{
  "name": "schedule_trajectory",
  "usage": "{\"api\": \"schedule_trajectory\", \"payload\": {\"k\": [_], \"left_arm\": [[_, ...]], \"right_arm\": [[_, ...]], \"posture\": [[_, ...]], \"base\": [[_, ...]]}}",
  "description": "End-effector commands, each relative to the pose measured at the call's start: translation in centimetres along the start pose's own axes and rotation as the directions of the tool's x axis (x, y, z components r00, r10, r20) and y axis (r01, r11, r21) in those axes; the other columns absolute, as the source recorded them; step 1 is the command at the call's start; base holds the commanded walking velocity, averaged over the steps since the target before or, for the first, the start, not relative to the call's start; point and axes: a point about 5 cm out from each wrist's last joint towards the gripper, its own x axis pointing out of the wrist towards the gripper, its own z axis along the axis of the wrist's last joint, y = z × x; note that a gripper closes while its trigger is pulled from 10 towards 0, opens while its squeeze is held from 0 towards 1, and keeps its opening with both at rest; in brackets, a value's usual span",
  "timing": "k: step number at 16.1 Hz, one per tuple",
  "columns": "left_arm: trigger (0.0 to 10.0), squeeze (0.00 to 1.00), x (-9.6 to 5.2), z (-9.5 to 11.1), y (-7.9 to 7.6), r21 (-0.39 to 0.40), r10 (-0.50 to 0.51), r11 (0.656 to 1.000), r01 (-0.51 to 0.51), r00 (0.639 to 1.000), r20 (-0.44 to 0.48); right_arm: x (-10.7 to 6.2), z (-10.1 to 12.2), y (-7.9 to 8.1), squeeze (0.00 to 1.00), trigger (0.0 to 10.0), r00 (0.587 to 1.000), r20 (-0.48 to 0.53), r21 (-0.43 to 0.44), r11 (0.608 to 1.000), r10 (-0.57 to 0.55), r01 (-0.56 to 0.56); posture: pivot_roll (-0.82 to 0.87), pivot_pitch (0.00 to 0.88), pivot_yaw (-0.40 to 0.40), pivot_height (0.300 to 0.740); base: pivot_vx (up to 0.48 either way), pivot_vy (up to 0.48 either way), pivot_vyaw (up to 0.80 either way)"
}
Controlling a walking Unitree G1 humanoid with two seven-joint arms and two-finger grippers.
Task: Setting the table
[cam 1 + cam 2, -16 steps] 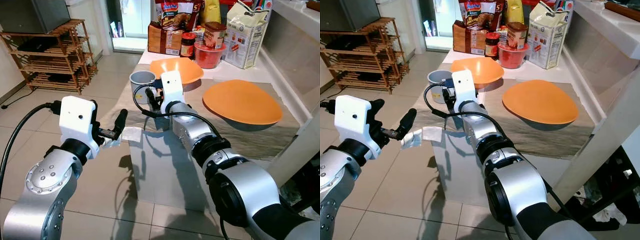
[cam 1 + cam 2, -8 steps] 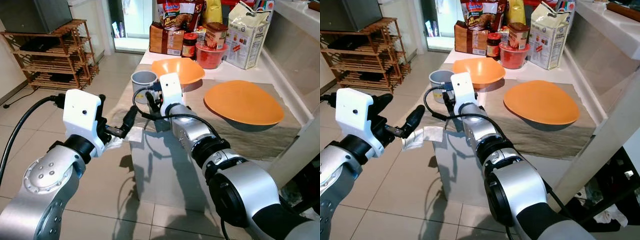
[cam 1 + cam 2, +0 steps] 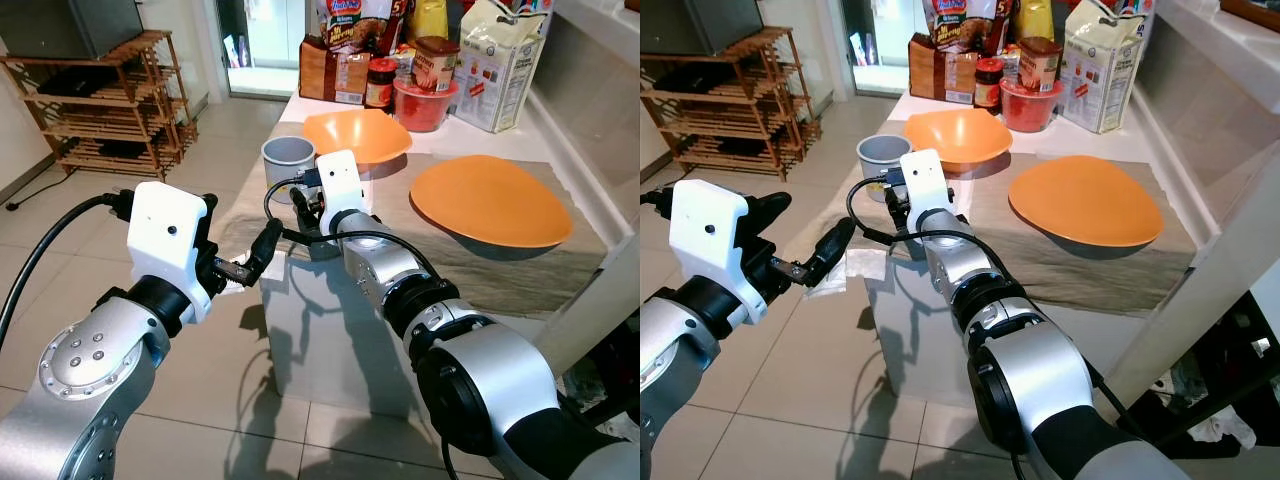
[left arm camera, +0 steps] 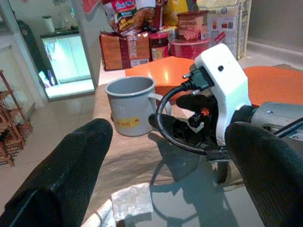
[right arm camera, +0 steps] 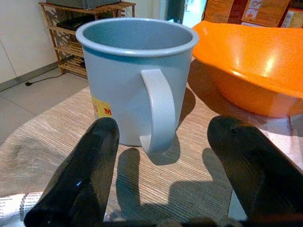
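A grey mug stands on a beige cloth at the table's near left, its handle turned toward my right gripper. That gripper is open and a short way from the handle, with its fingers level with the handle and to either side. Behind the mug sits an orange bowl, and an orange plate lies to the right. My left gripper is open at the table's near left corner, well above a white napkin that lies there.
Packets, a jar, a red tub and a flour bag crowd the table's far end. A wooden rack stands on the tiled floor to the left. A white ledge runs along the table's right side.
My left gripper has moved right, up to the table corner and over the napkin. The right gripper has stayed by the mug handle.
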Motion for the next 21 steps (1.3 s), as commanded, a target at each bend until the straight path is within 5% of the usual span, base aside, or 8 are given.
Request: {"api": "schedule_trajectory", "payload": {"k": [1,3,4,21], "left_arm": [[10.0,0.0,-0.4,0.3,-0.1,0.012,0.001,1.0,-0.001,1.0,0.007],[10.0,0.0,-0.5,0.5,-0.2,0.013,-0.001,1.0,0.001,1.0,0.009],[10.0,0.0,-0.6,0.5,-0.2,0.012,0.0,1.0,0.0,1.0,0.009],[10.0,0.0,-0.8,0.4,-0.4,0.004,0.01,1.0,-0.01,1.0,0.002]], "right_arm": [[-0.1,-0.4,0.1,0.0,10.0,1.0,-0.015,-0.016,1.0,0.004,-0.004],[0.0,-0.3,0.1,0.0,10.0,1.0,-0.008,-0.029,1.0,0.001,-0.001],[0.0,-0.2,0.1,0.0,0.0,1.0,-0.006,-0.026,1.0,0.001,-0.001],[0.0,0.6,-0.4,0.0,0.0,0.998,0.063,-0.027,1.0,-0.014,0.016]], "posture": [[0.34,0.083,0.004,0.74],[0.34,0.09,0.004,0.74],[0.34,0.092,0.004,0.74],[0.33,0.109,0.001,0.74]], "base": [[0.0,0.0,0.0],[0.0,0.0,0.0],[0.0,0.0,0.0],[0.0,0.0,0.0]]}}
